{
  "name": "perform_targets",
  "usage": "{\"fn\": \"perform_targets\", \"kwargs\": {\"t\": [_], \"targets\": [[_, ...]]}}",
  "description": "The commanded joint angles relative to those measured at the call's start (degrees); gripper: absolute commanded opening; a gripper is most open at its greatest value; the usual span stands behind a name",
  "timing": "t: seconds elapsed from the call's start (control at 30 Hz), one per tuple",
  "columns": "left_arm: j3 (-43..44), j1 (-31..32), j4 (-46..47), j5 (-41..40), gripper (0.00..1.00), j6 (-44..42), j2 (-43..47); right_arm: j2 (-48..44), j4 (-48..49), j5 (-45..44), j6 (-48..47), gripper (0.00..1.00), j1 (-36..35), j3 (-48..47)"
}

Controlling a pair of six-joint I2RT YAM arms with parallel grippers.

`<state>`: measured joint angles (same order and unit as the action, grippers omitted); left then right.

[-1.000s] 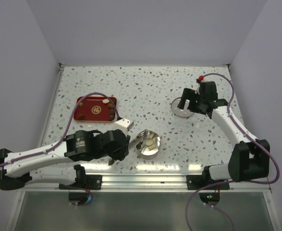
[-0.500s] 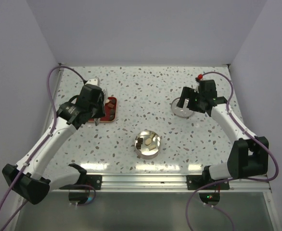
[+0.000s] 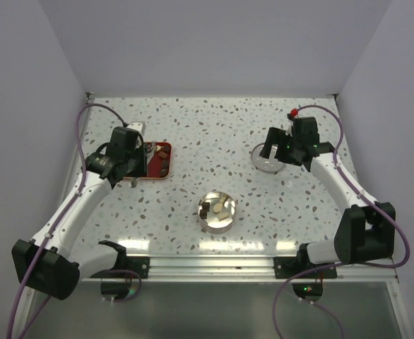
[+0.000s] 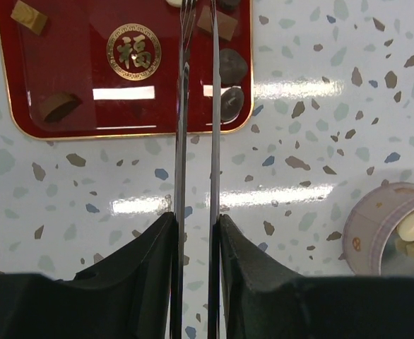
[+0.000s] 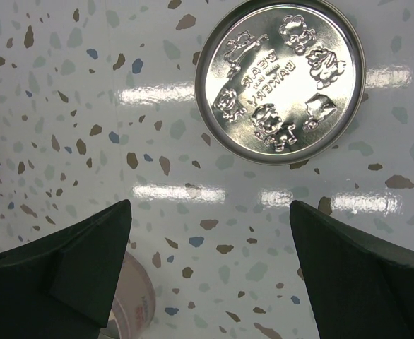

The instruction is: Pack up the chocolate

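Note:
My left gripper (image 3: 133,154) (image 4: 196,220) is shut on long metal tweezers (image 4: 181,106) and hovers over the red tray (image 3: 166,169) (image 4: 73,70). The tweezer arms stand slightly apart, with nothing visible between them; their tips run out of the top of the left wrist view. Several chocolate pieces lie on the tray: a tan square (image 4: 29,15), a brown piece (image 4: 57,106) and dark round ones (image 4: 233,66). The round tin (image 3: 217,212) (image 4: 376,233) holds cream and brown pieces (image 4: 413,226). My right gripper (image 3: 278,150) (image 5: 208,212) is open and empty above the tin's lid (image 5: 281,81).
The silver embossed lid (image 3: 267,159) lies flat at the right of the speckled table. The tin's rim (image 5: 133,304) shows at the lower left of the right wrist view. White walls enclose the table on three sides.
My left arm swung with the tweezers from beside the tin up to the red tray, then shifted slightly left. The right arm has not moved.

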<state>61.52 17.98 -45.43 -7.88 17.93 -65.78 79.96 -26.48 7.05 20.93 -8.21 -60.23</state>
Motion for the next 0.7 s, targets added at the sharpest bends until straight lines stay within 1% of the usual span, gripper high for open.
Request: {"fn": "perform_targets", "kwargs": {"t": [0.0, 0.2, 0.27, 0.47, 0.67], "targets": [[-2.3, -1.0, 3.8, 3.4, 0.35, -2.6, 0.8, -1.9, -0.8, -0.4, -0.8, 0.97, 0.1, -0.2], [-4.9, -1.7, 6.1, 3.1, 0.36, -2.3, 1.1, -1.6, -0.8, 0.1, -0.7, 0.97, 0.0, -0.1], [-5.1, -1.9, 6.5, 1.9, 0.36, -2.4, 0.6, -1.7, -0.9, 0.2, -0.6, 0.97, 0.0, 0.0], [-6.2, -3.5, 8.9, 0.1, 0.38, -3.6, -1.5, -2.1, -1.1, -0.5, -1.0, 0.97, 0.1, 0.1], [-6.8, -4.8, 11.6, 0.4, 0.38, -4.7, -4.4, -2.1, -1.5, -0.7, -1.1, 0.97, 0.1, -0.2]]}}
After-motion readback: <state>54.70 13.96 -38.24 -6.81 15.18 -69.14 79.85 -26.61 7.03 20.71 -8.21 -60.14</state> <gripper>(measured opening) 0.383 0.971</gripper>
